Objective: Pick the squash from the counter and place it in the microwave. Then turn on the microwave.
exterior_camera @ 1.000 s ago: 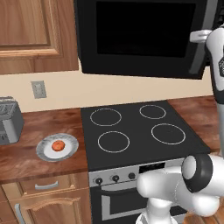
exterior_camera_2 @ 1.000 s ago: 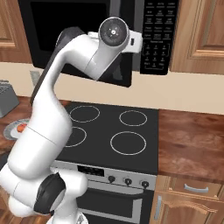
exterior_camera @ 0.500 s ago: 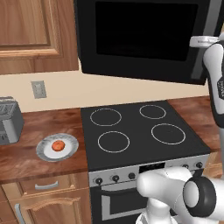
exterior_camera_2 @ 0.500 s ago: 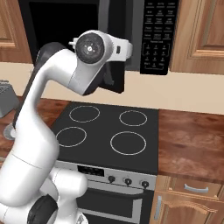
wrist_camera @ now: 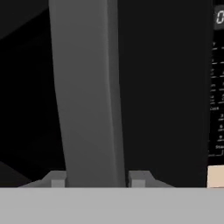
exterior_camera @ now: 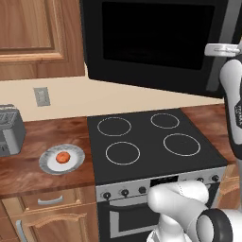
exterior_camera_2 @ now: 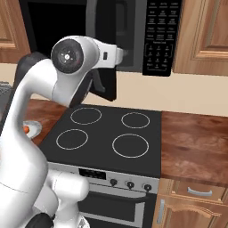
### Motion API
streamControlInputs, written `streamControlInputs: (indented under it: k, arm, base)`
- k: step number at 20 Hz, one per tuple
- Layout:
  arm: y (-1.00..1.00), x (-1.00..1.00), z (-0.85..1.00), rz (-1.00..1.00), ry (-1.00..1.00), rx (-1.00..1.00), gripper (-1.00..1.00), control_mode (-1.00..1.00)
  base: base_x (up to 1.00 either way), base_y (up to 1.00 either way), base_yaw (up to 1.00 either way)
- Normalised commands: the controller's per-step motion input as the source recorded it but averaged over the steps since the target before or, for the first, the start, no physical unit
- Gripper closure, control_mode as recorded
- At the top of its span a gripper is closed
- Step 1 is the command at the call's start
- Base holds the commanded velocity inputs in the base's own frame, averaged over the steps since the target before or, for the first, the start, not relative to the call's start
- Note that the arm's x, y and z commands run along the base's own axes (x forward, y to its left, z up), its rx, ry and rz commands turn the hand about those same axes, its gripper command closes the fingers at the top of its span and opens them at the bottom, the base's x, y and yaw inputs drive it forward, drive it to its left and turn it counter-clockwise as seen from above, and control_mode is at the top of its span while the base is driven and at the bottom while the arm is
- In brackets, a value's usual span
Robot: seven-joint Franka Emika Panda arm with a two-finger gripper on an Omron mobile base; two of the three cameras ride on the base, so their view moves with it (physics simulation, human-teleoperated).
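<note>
We have the gripper point(wrist_camera: 97, 180) closed around the microwave point(exterior_camera: 156, 42) door's handle point(wrist_camera: 87, 92), because the door must open first. The squash point(exterior_camera: 63, 158) waits on its plate point(exterior_camera: 47, 163) on the counter point(exterior_camera: 42, 132).

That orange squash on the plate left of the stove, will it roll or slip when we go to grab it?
The squash looks small and roundish, so it may roll if nudged off-centre. It sits on the plate, whose smooth face probably lets it skid, though the raised rim might catch it. It looks rigid, so a centred pinch should hold.
</note>
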Motion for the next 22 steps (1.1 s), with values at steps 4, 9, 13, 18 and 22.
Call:
streamControlInputs:
  k: [4, 9, 13, 18, 22]
  arm:
    - [0.04, -0.60, 0.12, 0.00, 0.00, -0.01, 1.00, -1.00]
    - [0.05, -0.53, 0.10, 0.00, 0.00, -0.11, 1.00, -1.00]
    - [0.09, -0.49, 0.06, -0.01, -0.01, -0.18, 1.00, -1.00]
    - [0.11, -0.47, 0.07, -0.02, -0.03, -0.21, 1.00, -1.00]
    - [0.16, -0.43, 0.06, -0.11, 0.00, -0.16, 1.00, -1.00]
  base:
    - [0.00, 0.00, 0.00]
    - [0.00, 0.00, 0.00]
    - [0.00, 0.00, 0.00]
    - [0.00, 0.00, 0.00]
    - [0.00, 0.00, 0.00]
